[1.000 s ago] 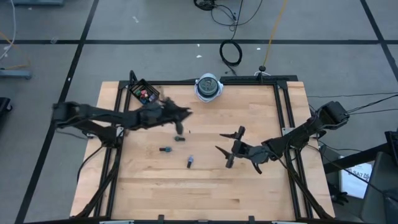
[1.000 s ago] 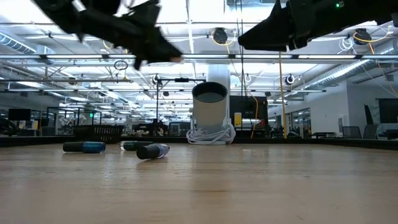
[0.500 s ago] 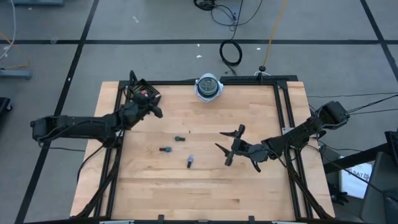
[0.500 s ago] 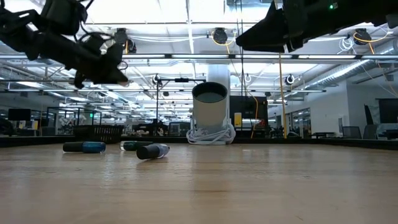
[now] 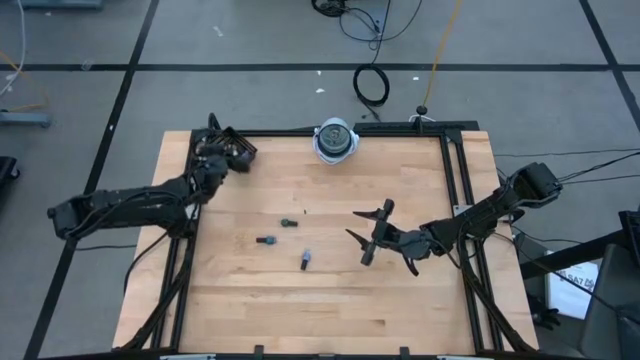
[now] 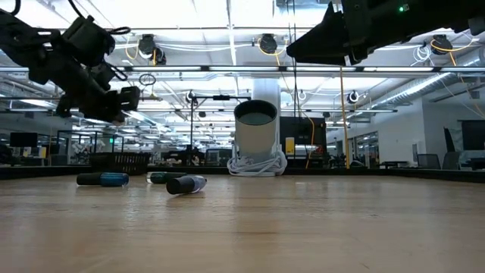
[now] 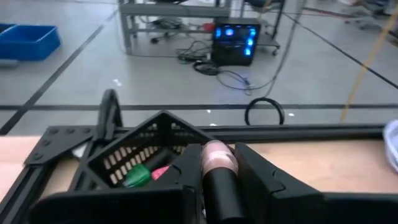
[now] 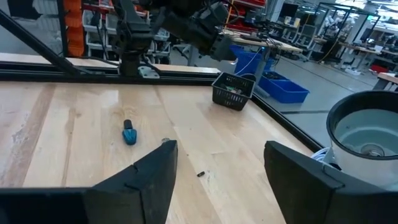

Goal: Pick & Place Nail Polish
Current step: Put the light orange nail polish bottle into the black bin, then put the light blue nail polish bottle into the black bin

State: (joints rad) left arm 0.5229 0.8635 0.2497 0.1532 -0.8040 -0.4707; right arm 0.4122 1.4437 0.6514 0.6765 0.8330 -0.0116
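My left gripper (image 5: 216,160) is shut on a pale pink nail polish bottle (image 7: 218,158) with a dark cap. It hovers at the near side of the small black mesh basket (image 7: 138,148) in the table's far left corner (image 5: 240,150). A green bottle (image 7: 137,177) and a pink one (image 7: 161,172) lie inside the basket. Three more bottles lie on their sides on the wood: (image 5: 288,223), (image 5: 266,241), (image 5: 305,260). My right gripper (image 5: 372,236) stands open above the table, to the right of them. My left gripper pinches the pink bottle between its two fingers (image 7: 256,171). The bottle lies along the fingers, its glass end (image 7: 217,152) pointing forward past the tips and its dark cap (image 7: 222,196) back toward the wrist. The fingers come almost level from the table's near left. The bottle is lifted clear.
A round white-and-blue container (image 5: 336,140) with a coiled cable stands at the far edge's middle, and shows as a white cylinder (image 6: 256,140) in the low view. Black rails (image 5: 455,180) run along the table's sides. Bare wood lies near the front edge.
My left gripper has carried the pink bottle from above the table's middle toward the far left corner, up to the basket. It has sunk and has swung from pointing right to pointing toward the far side. The three bottles on the wood have stayed put.
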